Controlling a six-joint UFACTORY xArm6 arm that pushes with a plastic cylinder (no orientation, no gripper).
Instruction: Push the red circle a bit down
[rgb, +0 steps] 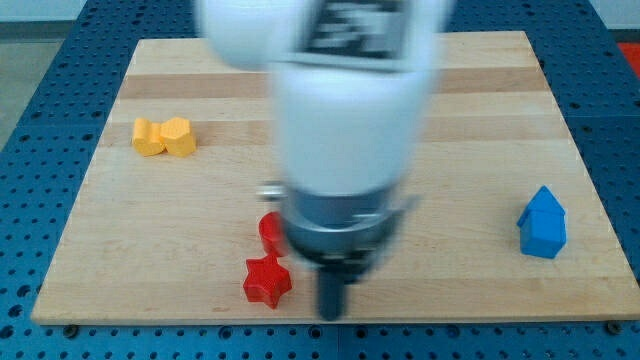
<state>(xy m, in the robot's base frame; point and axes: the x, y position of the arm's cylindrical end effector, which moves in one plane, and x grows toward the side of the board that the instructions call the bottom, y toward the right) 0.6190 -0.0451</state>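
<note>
The red circle (269, 232) lies near the view's bottom, left of centre, and the arm's body hides its right part. A red star (267, 281) lies just below it. My tip (331, 314) is at the bottom edge of the board, to the right of the red star and below and right of the red circle. It touches neither block.
Two yellow blocks (165, 137) sit side by side at the view's upper left. A blue triangle and a blue cube sit touching at the view's right. The arm's white body (345, 110) covers the middle of the wooden board (480, 120).
</note>
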